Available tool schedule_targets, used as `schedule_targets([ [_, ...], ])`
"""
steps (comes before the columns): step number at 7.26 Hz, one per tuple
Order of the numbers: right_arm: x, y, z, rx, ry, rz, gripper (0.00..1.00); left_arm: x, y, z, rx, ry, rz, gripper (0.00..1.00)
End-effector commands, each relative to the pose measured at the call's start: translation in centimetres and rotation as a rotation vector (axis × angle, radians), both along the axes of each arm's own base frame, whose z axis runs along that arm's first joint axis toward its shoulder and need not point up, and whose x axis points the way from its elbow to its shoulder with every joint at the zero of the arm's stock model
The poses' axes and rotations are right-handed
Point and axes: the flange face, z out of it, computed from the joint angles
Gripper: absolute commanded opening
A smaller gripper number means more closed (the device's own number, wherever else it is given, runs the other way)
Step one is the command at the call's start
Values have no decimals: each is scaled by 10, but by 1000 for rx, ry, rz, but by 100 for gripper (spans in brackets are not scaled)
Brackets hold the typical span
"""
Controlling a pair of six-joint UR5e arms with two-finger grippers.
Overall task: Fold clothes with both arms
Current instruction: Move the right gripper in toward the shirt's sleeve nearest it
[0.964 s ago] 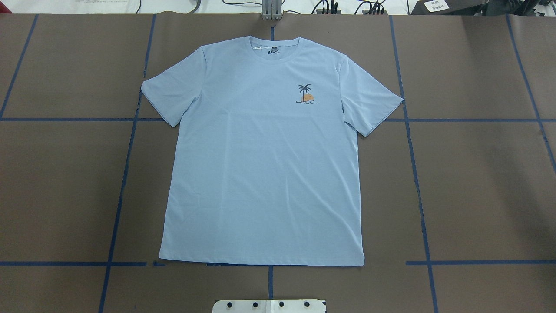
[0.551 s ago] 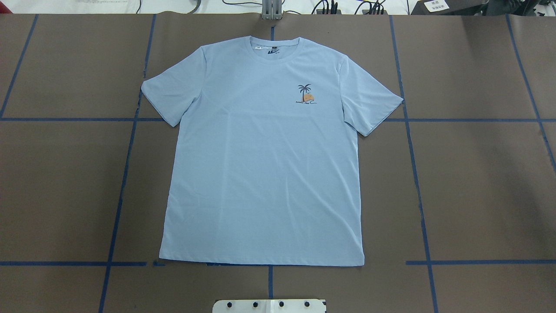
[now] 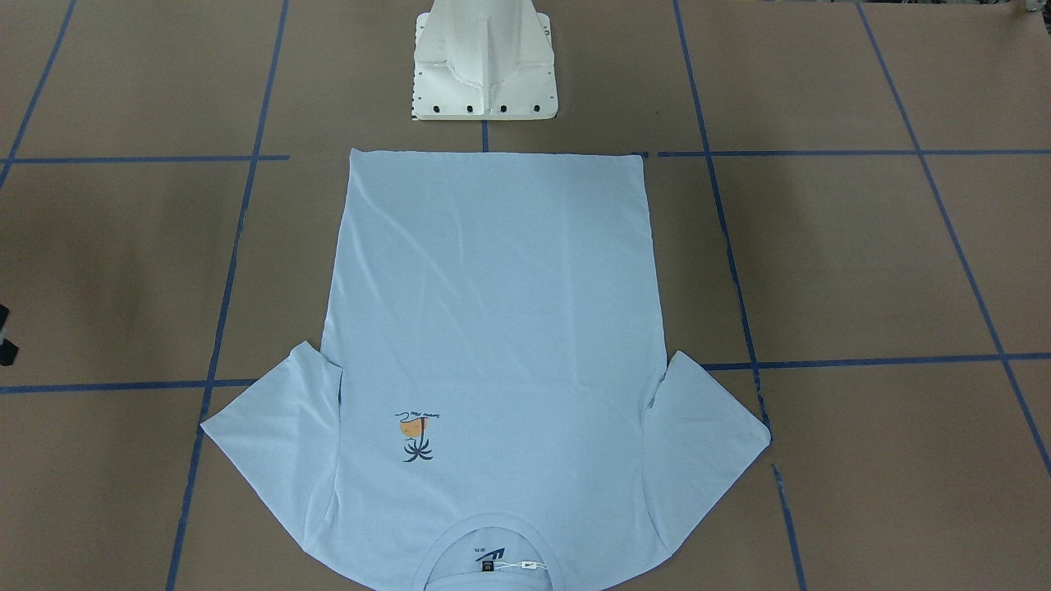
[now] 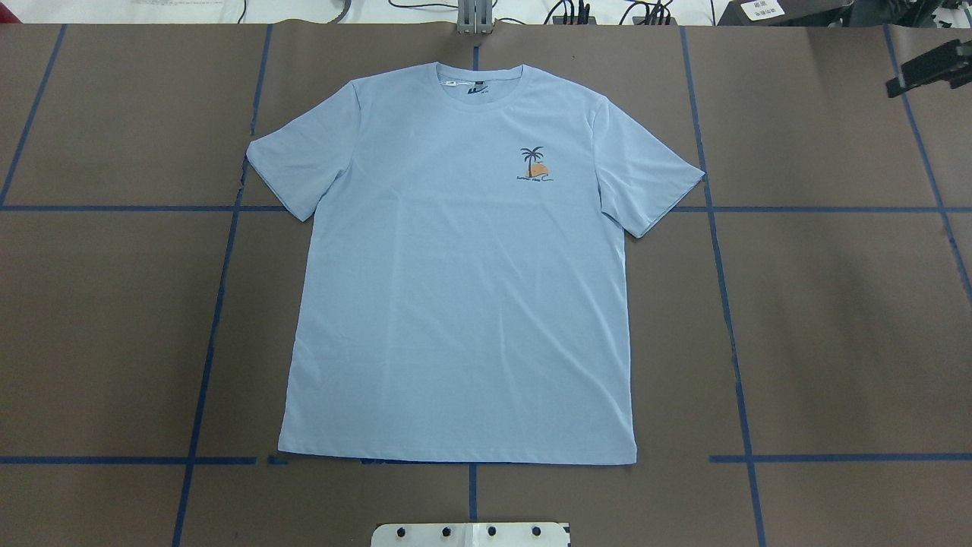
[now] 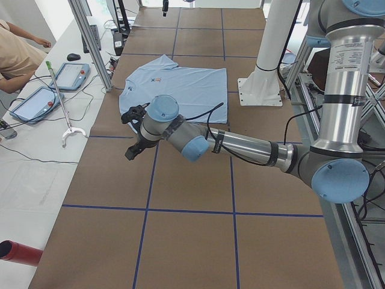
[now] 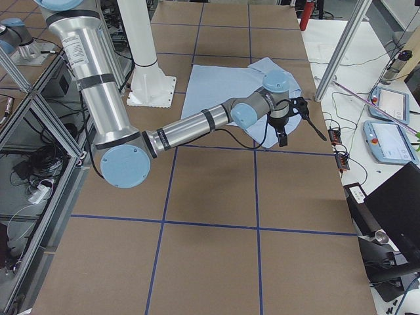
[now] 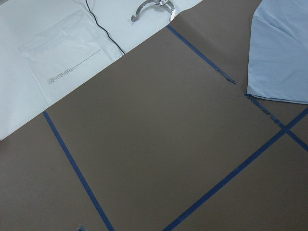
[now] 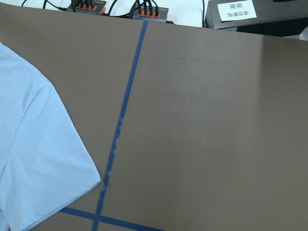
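One light blue T-shirt (image 4: 456, 304) lies flat, print up and unfolded, at the middle of the worktop (image 4: 835, 342), collar (image 4: 480, 76) farthest from the pedestal (image 3: 484, 66); folding is judged not yet begun. Both arms reach wide, with left gripper (image 5: 131, 144) and right gripper (image 6: 287, 131) off the cloth, one beyond each sleeve (image 4: 292, 163); both are fully open, and nothing is seen held. Next move likely requires each to descend and pinch a sleeve edge.

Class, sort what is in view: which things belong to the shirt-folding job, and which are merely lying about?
Part of the job: T-shirt, left arm, right arm.
Just lying about: control tablets, hooked stick, red tube, clear plastic bag.
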Motion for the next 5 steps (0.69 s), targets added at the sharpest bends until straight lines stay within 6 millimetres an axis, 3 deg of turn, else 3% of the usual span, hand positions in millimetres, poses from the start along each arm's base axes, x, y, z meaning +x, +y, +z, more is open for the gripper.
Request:
schedule_targets([
  [1, -85, 1, -16, 10, -6, 78, 100, 0, 1, -2, 4, 0, 1, 100],
  [2, -108, -1, 5, 20, -120, 141, 99, 0, 1, -2, 6, 1, 2, 100],
  [3, -111, -2, -9, -5, -254, 210, 98, 0, 1, -2, 6, 0, 1, 100],
  [5, -149, 6, 18, 7, -96, 190, 100, 0, 1, -2, 6, 1, 2, 100],
])
